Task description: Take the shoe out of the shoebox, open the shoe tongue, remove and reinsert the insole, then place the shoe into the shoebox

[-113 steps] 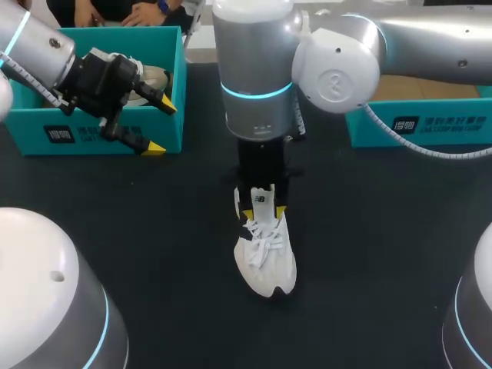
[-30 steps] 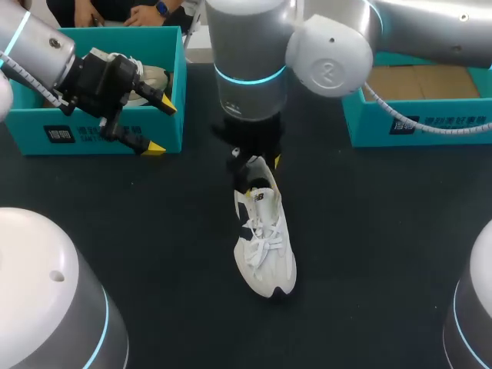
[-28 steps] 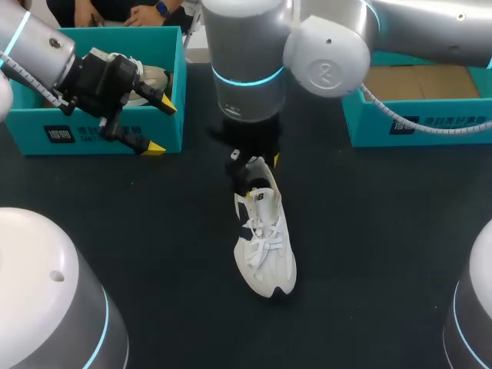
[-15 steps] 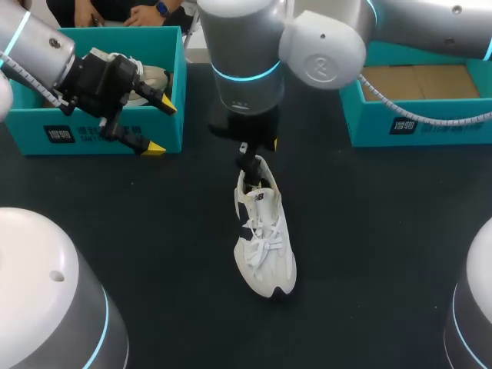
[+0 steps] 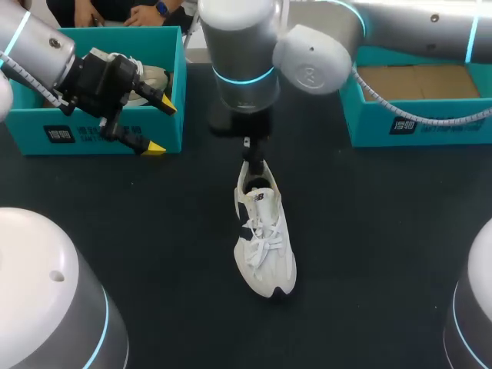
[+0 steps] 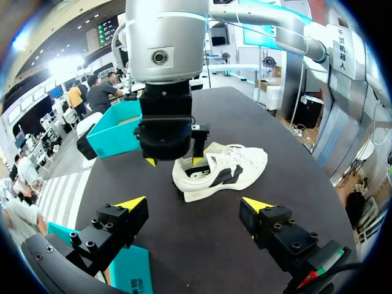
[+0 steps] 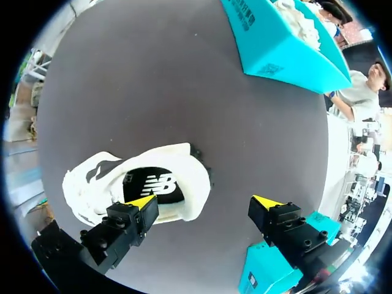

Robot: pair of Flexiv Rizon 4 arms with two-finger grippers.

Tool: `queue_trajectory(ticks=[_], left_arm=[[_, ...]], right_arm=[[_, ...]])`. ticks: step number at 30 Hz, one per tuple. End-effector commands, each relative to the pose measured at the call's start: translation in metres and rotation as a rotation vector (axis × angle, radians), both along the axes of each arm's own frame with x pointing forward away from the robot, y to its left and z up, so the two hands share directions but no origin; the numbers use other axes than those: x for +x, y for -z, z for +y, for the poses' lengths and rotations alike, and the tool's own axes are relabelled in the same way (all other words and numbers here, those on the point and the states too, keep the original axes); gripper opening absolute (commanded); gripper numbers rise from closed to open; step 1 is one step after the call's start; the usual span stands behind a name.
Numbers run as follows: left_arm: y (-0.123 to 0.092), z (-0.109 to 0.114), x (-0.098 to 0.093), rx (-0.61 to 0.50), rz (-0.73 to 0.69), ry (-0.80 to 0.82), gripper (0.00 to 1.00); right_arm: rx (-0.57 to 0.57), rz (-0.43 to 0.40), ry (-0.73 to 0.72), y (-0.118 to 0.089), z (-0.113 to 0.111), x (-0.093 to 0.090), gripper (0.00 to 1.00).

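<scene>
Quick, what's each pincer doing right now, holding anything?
Left pincer: open, holding nothing.
Right pincer: open, holding nothing, over the heel of the shoe.

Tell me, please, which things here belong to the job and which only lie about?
Job: white shoe; right pincer, open at its heel; teal box on the right, probably its shoebox; teal box on the left, with a shoe in it.
Lying about: left pincer, open beside the left box.
</scene>
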State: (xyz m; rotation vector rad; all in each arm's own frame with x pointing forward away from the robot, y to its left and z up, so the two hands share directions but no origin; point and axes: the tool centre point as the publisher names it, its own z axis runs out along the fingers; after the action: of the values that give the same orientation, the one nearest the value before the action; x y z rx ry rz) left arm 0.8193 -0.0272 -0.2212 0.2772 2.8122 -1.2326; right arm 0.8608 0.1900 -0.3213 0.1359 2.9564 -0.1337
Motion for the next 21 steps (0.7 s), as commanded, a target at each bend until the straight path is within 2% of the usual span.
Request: queue_trajectory(ticks=[1, 5, 6, 7, 8, 10, 13, 15, 16, 21], left_arm=[[0.000, 0.000, -0.001, 0.003, -0.001, -0.001, 1.00], [0.000, 0.000, -0.001, 0.003, -0.001, -0.001, 1.00], [0.000, 0.000, -0.001, 0.003, -0.001, -0.001, 1.00], [0.000, 0.000, -0.001, 0.003, -0.001, -0.001, 1.00], [0.000, 0.000, -0.001, 0.003, -0.001, -0.001, 1.00], [0.000, 0.000, -0.001, 0.003, -0.001, -0.001, 1.00], [0.000, 0.000, -0.001, 0.003, -0.001, -0.001, 1.00], [0.000, 0.000, -0.001, 0.003, -0.001, -0.001, 1.00], [0.000, 0.000, -0.001, 0.003, -0.001, -0.001, 1.00], [0.000, 0.000, -0.001, 0.003, -0.001, -0.001, 1.00]], right_arm=[[0.004, -0.008, -0.047, 0.022, 0.009, 0.008, 1.00], [-0.024, 0.002, -0.090, 0.038, 0.010, 0.011, 0.99], [-0.021, 0.000, -0.090, 0.040, 0.010, 0.011, 0.86], [-0.026, 0.008, -0.086, 0.042, 0.008, 0.010, 0.55], [-0.025, 0.009, -0.084, 0.044, 0.006, 0.009, 0.45], [-0.033, 0.013, -0.076, 0.048, 0.003, 0.008, 0.35], [-0.035, 0.014, -0.069, 0.049, 0.002, 0.008, 0.27], [-0.042, 0.017, -0.070, 0.051, 0.002, 0.008, 0.05], [-0.050, 0.018, -0.072, 0.052, 0.003, 0.007, 0.00], [-0.091, -0.012, -0.049, 0.054, 0.003, 0.006, 0.00]])
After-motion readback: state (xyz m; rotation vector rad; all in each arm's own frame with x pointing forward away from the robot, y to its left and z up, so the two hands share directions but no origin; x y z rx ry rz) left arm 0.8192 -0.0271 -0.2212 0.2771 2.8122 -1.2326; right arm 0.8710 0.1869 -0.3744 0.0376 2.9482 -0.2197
